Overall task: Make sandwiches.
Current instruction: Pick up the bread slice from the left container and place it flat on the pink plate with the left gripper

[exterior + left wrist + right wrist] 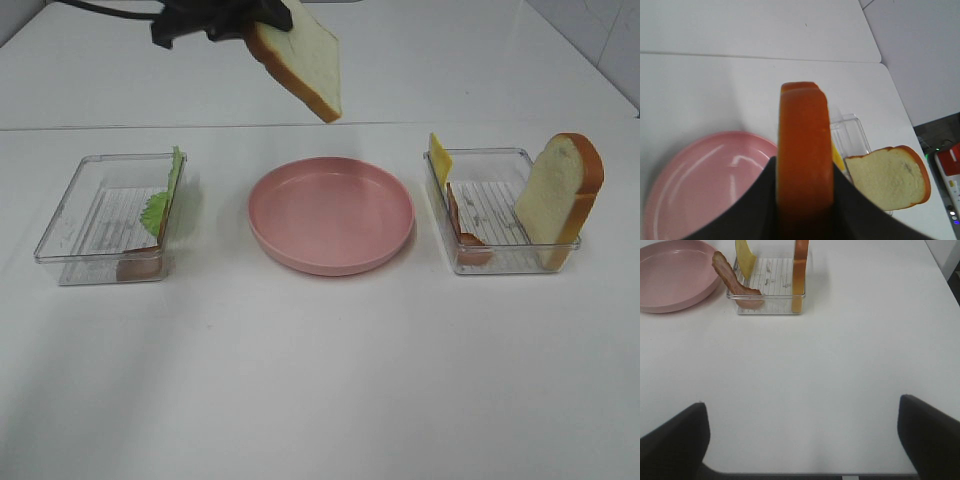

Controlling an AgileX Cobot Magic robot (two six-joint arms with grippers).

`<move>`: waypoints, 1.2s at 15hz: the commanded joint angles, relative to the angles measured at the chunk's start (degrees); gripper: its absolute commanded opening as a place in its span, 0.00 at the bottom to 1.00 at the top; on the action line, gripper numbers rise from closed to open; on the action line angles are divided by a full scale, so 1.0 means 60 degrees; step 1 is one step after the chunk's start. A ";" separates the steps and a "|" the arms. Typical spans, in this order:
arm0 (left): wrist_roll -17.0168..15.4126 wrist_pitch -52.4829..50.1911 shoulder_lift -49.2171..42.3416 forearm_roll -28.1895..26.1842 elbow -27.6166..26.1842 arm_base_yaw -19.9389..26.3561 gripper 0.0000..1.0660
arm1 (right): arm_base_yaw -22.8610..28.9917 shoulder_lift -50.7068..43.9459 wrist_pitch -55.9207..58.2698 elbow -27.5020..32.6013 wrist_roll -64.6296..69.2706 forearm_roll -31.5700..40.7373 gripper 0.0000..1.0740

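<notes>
High above the far side of the table, my left gripper (258,26) is shut on a white, brown-crusted bread slice (302,58) that hangs tilted behind the pink plate (330,215). In the left wrist view the slice's crust (804,145) stands edge-on between the dark fingers (752,205). A second bread slice (560,195) stands upright in the right tray (500,262), with a yellow cheese slice (440,156) and a bacon strip (467,235). A lettuce leaf (166,195) leans in the left tray (85,262). My right gripper (802,440) is open over bare table near the front.
The pink plate (675,277) lies between the two clear trays and holds nothing. Another reddish-brown piece (140,268) sits at the left tray's front corner. The right tray (770,307) lies beyond my right gripper. The table's right edge (900,105) is well away from that tray.
</notes>
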 commanded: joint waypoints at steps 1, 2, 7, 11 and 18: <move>0.0344 -0.0181 0.0449 -0.1079 -0.0029 -0.0258 0.00 | -0.0038 -0.0286 -0.0048 0.0038 -0.0038 -0.0057 0.92; 0.0621 -0.0181 0.0840 -0.1642 -0.0038 -0.0430 0.00 | -0.0038 -0.0286 -0.0048 0.0038 -0.0038 -0.0057 0.92; 0.0707 -0.0038 0.1805 -0.2597 -0.0191 -0.0506 0.00 | -0.0038 -0.0286 -0.0048 0.0038 -0.0038 -0.0057 0.92; 0.0344 0.0411 0.2387 -0.2607 -0.0210 -0.0506 0.00 | -0.0038 -0.0286 -0.0048 0.0038 -0.0038 -0.0057 0.92; -0.0076 0.0095 0.2903 -0.2502 -0.0210 -0.0506 0.00 | -0.0038 -0.0286 -0.0048 0.0038 -0.0038 -0.0057 0.92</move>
